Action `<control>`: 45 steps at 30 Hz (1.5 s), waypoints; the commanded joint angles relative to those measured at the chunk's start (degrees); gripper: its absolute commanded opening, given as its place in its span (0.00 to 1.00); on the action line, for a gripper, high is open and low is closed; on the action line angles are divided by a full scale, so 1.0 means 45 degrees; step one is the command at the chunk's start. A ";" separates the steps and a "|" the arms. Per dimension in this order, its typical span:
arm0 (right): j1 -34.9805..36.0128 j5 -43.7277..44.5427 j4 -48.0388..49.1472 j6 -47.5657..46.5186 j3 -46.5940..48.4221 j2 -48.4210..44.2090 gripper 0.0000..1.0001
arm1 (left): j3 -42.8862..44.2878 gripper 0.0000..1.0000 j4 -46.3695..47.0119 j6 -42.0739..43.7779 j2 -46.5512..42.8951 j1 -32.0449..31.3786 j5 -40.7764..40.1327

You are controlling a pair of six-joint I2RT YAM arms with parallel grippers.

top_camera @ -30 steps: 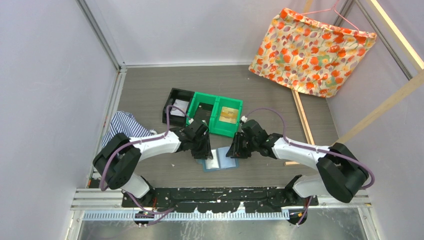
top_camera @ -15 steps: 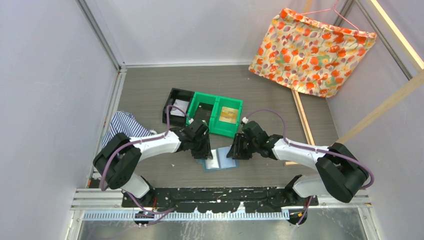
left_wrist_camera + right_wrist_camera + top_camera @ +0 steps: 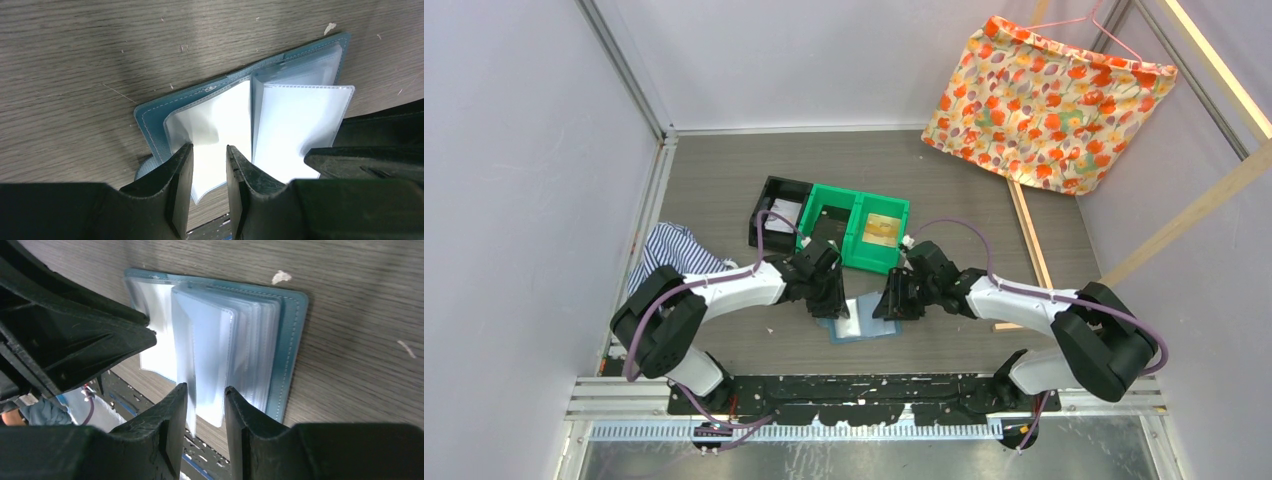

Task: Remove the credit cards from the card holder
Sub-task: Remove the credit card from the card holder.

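While both arms reach in over the near middle of the table [image 3: 724,170], the card holder [image 3: 864,330] lies open and flat on the wood between them, just in front of the green bins.

Containers, in turn.
- Card holder: teal cover down. One stack of clear sleeves [image 3: 235,340] is fanned on its right half, and one white sleeve [image 3: 215,120] lies flat on its left half. Whether that white is one of the credit cards I cannot tell; card and plastic do not read apart.
- Left green bin [image 3: 809,215]: something dark inside, kind unclear.
- Right green bin [image 3: 879,204]: one flat tan item [image 3: 884,228].
- Black tray [image 3: 774,184], against the left bin's side: white contents [image 3: 784,214], kind unclear.

Tools.
- Left gripper [image 3: 208,150]: jaws narrowly parted, tips over the flat white sleeve, which shows in the gap. Nothing is pinched.
- Right gripper [image 3: 205,388]: jaws narrowly parted, astride one sleeve leaf that stands on edge between the fingers. A gap shows on the leaf's right side, so it is not clamped.

Count: two arms, two grippers, one card holder, two green bins and one black tray. One striped cloth [image 3: 674,252] lies at the table's left edge. One flowered cloth [image 3: 1044,100] hangs on a pink hanger [image 3: 1114,28] at the far right.
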 commanded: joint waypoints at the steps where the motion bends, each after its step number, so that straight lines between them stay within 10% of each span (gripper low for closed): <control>1: 0.0036 -0.0962 0.0784 -0.0342 0.0527 0.0155 0.38 | 0.0119 0.32 0.0071 0.0175 0.0407 0.0006 -0.0166; 15: 0.0325 -0.1833 0.1154 -0.0470 0.1582 0.0704 0.38 | 0.0207 0.32 -0.1114 0.0374 -0.0921 0.0027 -0.0668; 31: 0.1228 -0.2852 0.2364 0.0030 0.3214 0.3389 0.38 | -0.0034 0.31 -0.3743 -0.0119 -0.6793 0.0496 -0.4471; 45: -0.0440 0.0238 0.1935 0.1044 -0.0152 -0.0788 0.43 | -0.0110 0.29 0.0161 -0.0139 -0.3629 -0.0754 -0.2325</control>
